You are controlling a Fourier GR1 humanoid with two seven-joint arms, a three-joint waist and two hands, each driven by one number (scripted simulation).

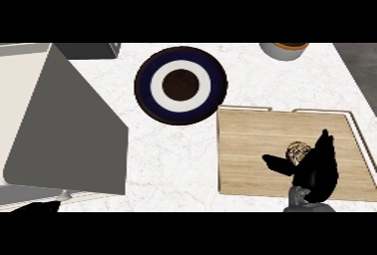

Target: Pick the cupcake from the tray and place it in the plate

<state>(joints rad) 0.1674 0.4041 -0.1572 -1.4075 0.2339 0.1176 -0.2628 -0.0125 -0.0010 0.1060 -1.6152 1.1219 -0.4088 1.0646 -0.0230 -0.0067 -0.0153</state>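
Note:
A small cupcake with a pale speckled top sits on the wooden tray at the right. My right hand comes in from the lower edge and is open around the cupcake. Its thumb lies left of the cupcake and below it, while the straight fingers stand along its right side and hide part of it. The round plate, dark blue with a white ring and a brown centre, lies on the counter to the tray's upper left. A black sliver of my left hand shows at the lower left edge.
A large grey box-shaped appliance fills the left side of the counter. A grey pot with an orange rim stands at the top right. A dark grey object sits at the top left. White counter lies between the plate and the tray.

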